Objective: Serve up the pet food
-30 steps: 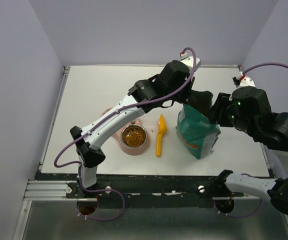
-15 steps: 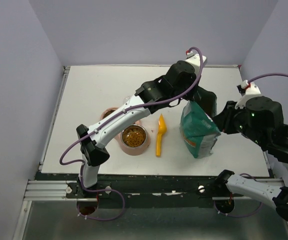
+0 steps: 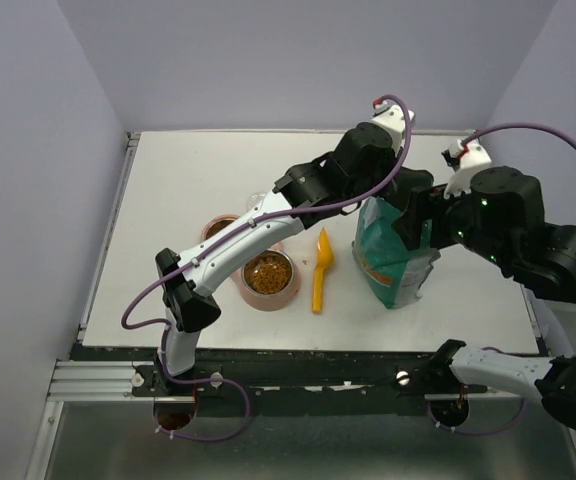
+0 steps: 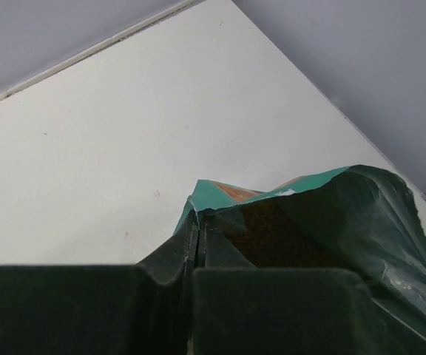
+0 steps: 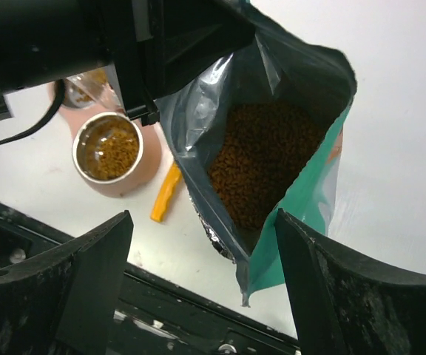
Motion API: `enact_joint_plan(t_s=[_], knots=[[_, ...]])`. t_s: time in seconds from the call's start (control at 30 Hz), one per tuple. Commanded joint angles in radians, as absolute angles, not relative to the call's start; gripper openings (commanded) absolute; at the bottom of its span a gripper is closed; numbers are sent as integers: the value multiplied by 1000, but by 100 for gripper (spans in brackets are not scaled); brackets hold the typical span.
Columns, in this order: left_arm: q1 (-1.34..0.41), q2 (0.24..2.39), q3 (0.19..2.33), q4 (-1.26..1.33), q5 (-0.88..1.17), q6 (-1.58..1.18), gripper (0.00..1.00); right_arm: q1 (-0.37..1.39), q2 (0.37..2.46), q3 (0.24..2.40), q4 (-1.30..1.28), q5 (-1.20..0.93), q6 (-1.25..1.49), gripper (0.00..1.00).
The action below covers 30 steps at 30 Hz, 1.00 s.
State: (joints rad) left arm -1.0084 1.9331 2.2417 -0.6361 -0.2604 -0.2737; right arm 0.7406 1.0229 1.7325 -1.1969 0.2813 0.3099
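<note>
Left gripper clenched on the top edge of the teal bag. Right gripper spread wide above the bag mouth, gripping nothing. Pet food: small brown-orange pellets, loose heap deep inside the bag; more in the steel bowl near the yellow scoop.

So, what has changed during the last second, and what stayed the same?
The right hand pulled away to the right, then came back over the open bag, jaws wide, holding nothing. The left hand kept its pinch on the bag's rim. The bowl, scoop and pet food stayed in place.
</note>
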Motion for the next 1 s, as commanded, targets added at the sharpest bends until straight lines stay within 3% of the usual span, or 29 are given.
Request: enact_joint_plan(t_s=[0.0, 0.3, 0.43, 0.53, 0.67, 0.7, 0.83, 0.9, 0.97], knots=[[-1003, 1852, 2322, -333, -397, -244, 0, 746, 1040, 1707, -1218, 303, 229, 85], [-1003, 1861, 2322, -336, -379, -275, 0, 746, 1065, 1678, -1298, 500, 267, 85], [-1003, 1859, 2321, -348, -388, -278, 0, 744, 974, 1596, -1227, 422, 296, 84], [-1003, 1859, 2316, -350, -377, -285, 0, 744, 937, 1517, -1103, 382, 261, 73], [-1003, 1859, 2322, -353, -353, -282, 0, 744, 956, 1508, -1039, 393, 224, 45], [-1002, 1858, 2324, -351, -336, -270, 4, 744, 956, 1500, -1029, 400, 213, 38], [-982, 1827, 2312, -379, -234, -276, 49, 746, 936, 1473, -1035, 414, 184, 1], [-941, 1789, 2270, -368, -62, -299, 65, 744, 913, 1456, -1051, 393, 169, 1], [-873, 1746, 2205, -330, 154, -336, 72, 746, 890, 1447, -1064, 356, 147, 1]])
